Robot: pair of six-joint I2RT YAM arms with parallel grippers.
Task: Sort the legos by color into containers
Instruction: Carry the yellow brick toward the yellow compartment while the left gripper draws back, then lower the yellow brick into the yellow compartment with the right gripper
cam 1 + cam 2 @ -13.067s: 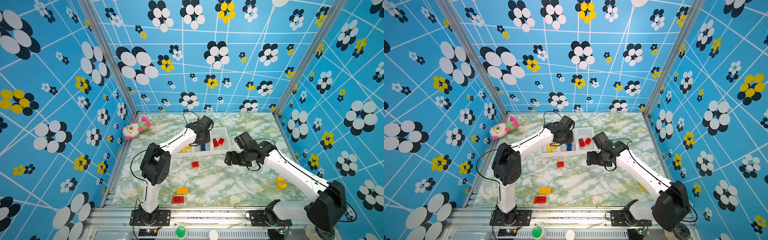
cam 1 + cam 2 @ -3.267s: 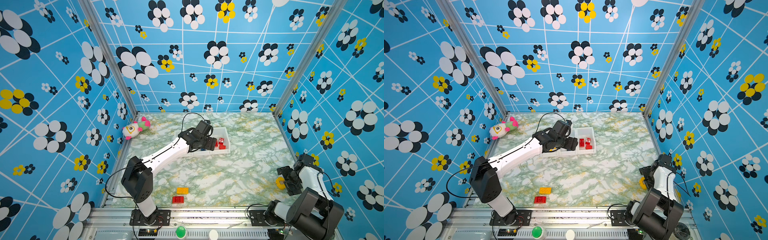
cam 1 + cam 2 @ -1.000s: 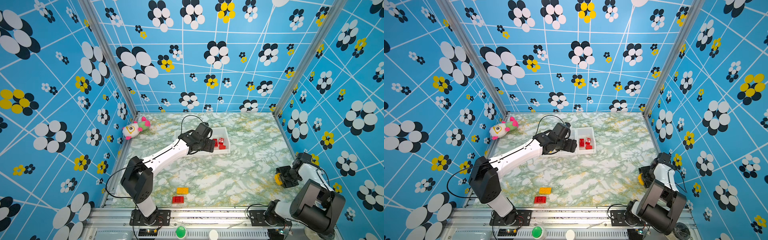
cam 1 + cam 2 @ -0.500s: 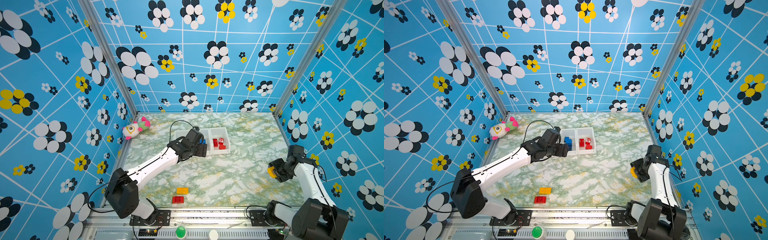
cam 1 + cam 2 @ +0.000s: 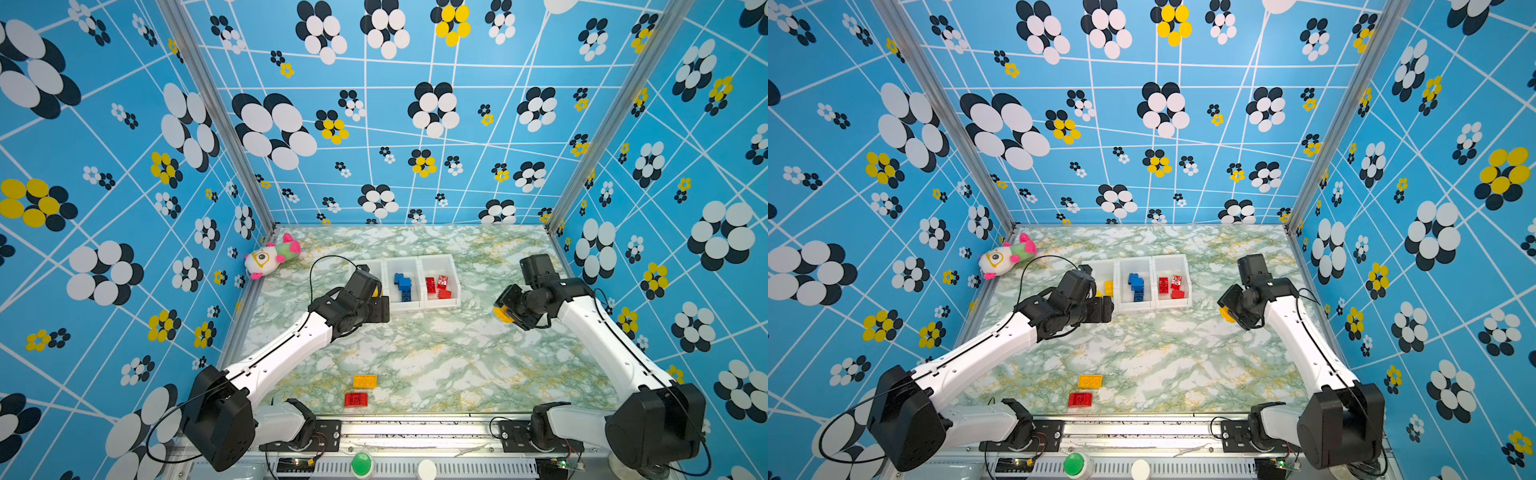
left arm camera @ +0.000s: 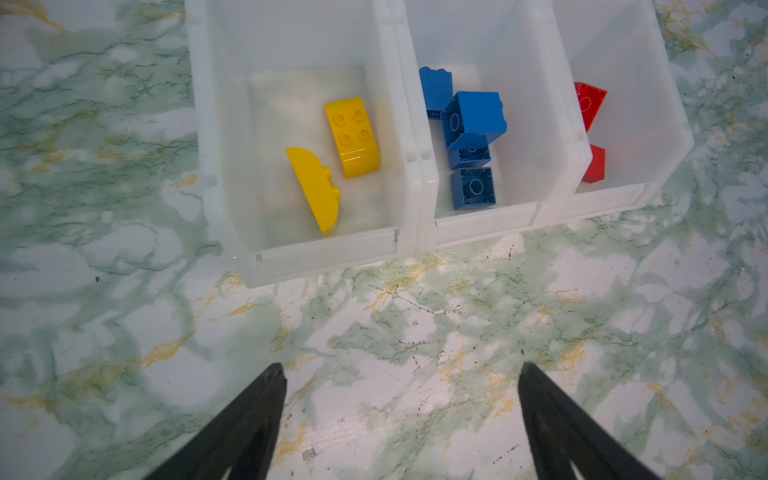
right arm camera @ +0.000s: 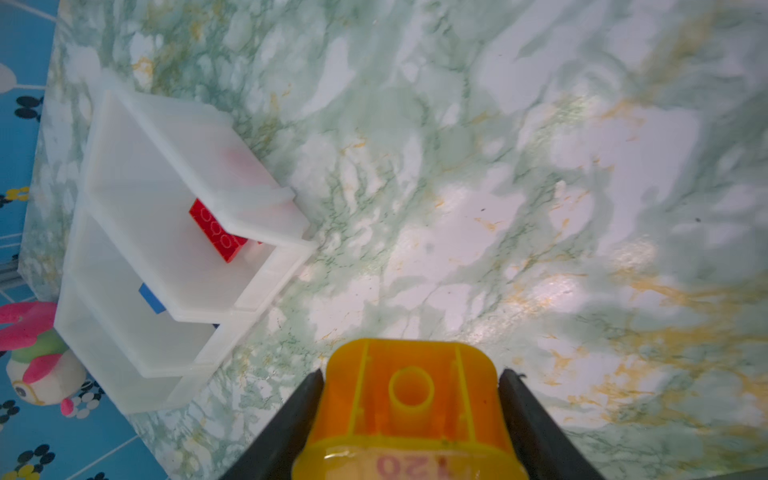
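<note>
Right gripper (image 7: 410, 374) is clamped on the round yellow plastic piece with a red-lettered label (image 7: 409, 419). The jaws press its two sides and its hollow underside faces the wrist camera. In both top views it hangs above the green marbled table (image 5: 436, 353), to the right of the three joined white translucent plastic bins (image 5: 419, 306) and clear of them.

Left gripper (image 6: 402, 370) is spread wide and empty, over the table just in front of the bin row.

Bin contents, left wrist view: two rounded yellow bricks (image 6: 353, 137) in the left-end bin, blue bricks (image 6: 471, 120) in the middle, red bricks (image 6: 588, 104) in the right-end bin.

Relation that matters: my held piece belongs with the yellows, in the bin farthest from the right gripper. In the right wrist view the row runs red nearest, blue next, yellow last, toward the white-green-pink plush toy (image 7: 37, 365). I judge the carry must cross over red and blue. The left arm (image 5: 361, 291) overlaps the yellow bin in both top views, which is a collision risk, so I'd back it off first.

Loose on the table: an orange-yellow flat brick (image 5: 365, 380) and a red flat brick (image 5: 355, 400), close together near the front edge and nearer the left arm's base, so I'd give those to the left arm
</note>
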